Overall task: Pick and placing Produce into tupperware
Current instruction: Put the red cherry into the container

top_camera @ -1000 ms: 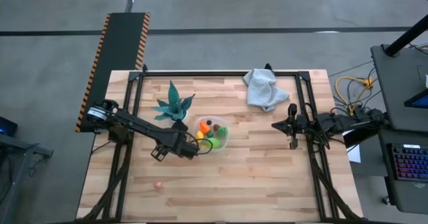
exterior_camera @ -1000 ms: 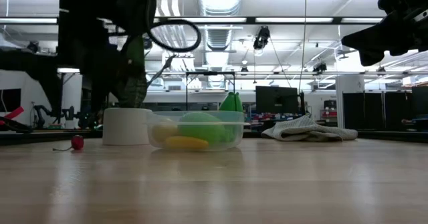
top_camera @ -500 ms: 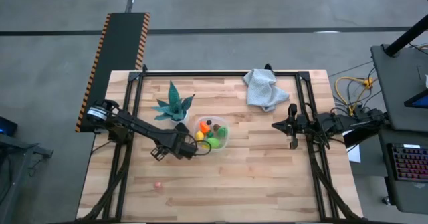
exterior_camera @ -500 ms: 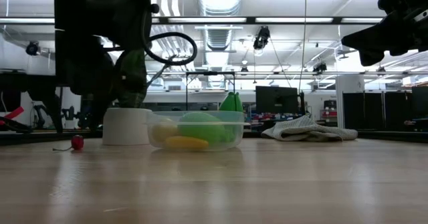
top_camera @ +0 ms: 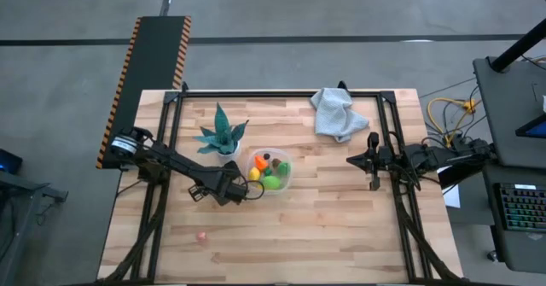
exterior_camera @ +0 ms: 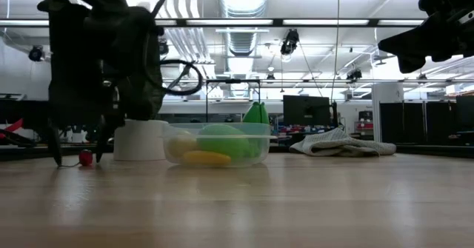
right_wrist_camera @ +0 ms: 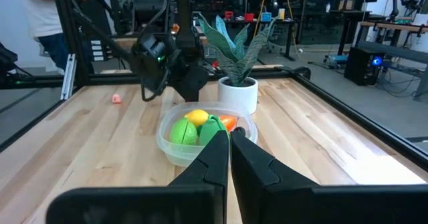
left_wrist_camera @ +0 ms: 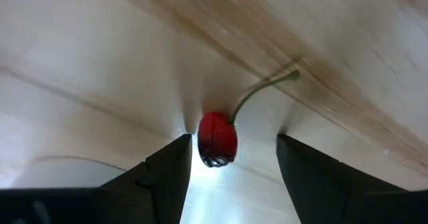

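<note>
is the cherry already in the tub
No, the cherry lies on the bare wooden table between the open fingers of the left tool, not in the tub.

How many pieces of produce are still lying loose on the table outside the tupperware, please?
2: a small red cherry with a green stem and a small pink piece lie on the wood near the table's front left, away from the tupperware. The open left claw looks at the cherry. Others may be hidden behind the arm.

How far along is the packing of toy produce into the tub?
Done: green, yellow and orange toy produce pieces lie in the small clear plastic tub. In hand: the open left gripper hangs over the red toy cherry, not gripping. Left: that cherry and a small pink piece. The right gripper waits shut.
</note>
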Robot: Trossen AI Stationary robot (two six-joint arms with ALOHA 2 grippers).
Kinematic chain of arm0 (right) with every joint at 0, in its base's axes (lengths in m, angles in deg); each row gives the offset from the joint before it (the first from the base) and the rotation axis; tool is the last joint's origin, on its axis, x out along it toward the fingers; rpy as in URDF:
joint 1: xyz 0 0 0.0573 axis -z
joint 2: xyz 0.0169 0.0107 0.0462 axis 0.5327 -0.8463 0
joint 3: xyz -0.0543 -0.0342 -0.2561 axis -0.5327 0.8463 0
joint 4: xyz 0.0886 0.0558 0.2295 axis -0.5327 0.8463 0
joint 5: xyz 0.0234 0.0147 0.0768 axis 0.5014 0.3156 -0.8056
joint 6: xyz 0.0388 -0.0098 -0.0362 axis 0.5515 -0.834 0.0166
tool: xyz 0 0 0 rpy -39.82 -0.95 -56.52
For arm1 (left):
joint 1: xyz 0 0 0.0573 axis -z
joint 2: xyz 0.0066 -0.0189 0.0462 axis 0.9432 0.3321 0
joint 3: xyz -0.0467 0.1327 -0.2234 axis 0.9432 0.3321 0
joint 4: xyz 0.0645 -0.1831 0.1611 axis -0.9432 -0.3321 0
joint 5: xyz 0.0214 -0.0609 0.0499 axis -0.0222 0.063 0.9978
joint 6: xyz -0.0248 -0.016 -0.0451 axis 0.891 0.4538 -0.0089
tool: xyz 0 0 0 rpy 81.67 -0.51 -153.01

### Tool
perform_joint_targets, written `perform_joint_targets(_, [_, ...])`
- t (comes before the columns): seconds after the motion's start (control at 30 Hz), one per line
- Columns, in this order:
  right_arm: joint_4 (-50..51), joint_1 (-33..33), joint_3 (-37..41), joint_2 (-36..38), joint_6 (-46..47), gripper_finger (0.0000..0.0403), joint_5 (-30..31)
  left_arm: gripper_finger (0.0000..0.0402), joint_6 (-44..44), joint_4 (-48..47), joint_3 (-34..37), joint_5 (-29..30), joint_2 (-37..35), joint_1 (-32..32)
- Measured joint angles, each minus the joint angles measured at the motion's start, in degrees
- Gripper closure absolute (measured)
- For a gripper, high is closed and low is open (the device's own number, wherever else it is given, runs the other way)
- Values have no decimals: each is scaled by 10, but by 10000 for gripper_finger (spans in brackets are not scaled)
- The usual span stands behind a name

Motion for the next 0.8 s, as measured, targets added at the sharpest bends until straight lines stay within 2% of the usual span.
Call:
perform_joint_targets(0.3, [-1,0,0,0,0,394,0,196,-18,27,2,18,0,0])
perform_joint_targets(0.43, [-1,0,0,0,0,394,0,196,-51,40,1,26,0,0])
perform_joint_targets(0.8, [0,0,0,0,0,394,0,196,-58,51,7,28,-1,0])
